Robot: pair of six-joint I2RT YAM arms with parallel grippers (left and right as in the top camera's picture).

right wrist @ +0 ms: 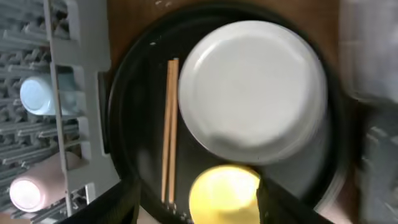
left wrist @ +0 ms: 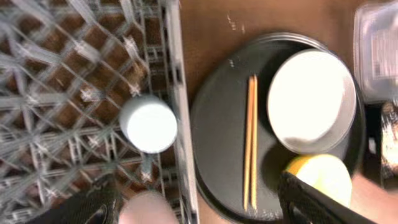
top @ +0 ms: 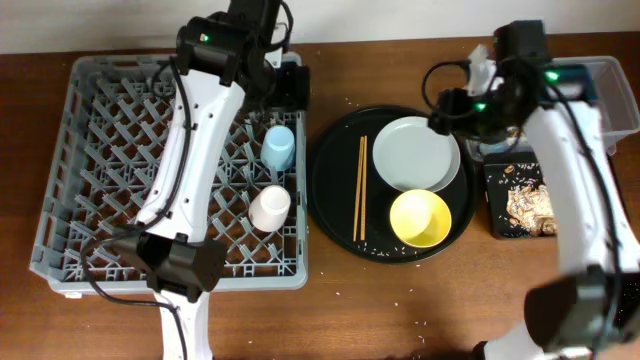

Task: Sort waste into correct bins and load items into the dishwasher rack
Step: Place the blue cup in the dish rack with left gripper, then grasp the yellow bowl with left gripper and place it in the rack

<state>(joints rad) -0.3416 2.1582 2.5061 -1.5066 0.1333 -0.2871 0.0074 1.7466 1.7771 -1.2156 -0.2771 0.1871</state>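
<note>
The grey dishwasher rack [top: 100, 170] holds the light blue cup [top: 278, 148] and the pinkish-white cup [top: 269, 208] near its right edge. The pale grey plate [top: 415, 152], the yellow bowl [top: 420, 218] and the two chopsticks [top: 361, 188] lie on the round black tray [top: 335, 190]. Brownish food leftovers [top: 530, 205] lie in the shallow black tray [top: 497, 200]. The clear tub [top: 612, 95] stands behind it. My left gripper [left wrist: 199, 211] is open and empty above the rack's right edge. My right gripper [right wrist: 199, 208] is open and empty, high above the plate [right wrist: 252, 90] and bowl [right wrist: 224, 193].
White grains are scattered on the round tray's front edge and on the wooden table in front of it [top: 410, 300]. The tub's contents are blurred in the left wrist view [left wrist: 376, 50]. The crumpled paper is partly hidden by my right gripper in the overhead view.
</note>
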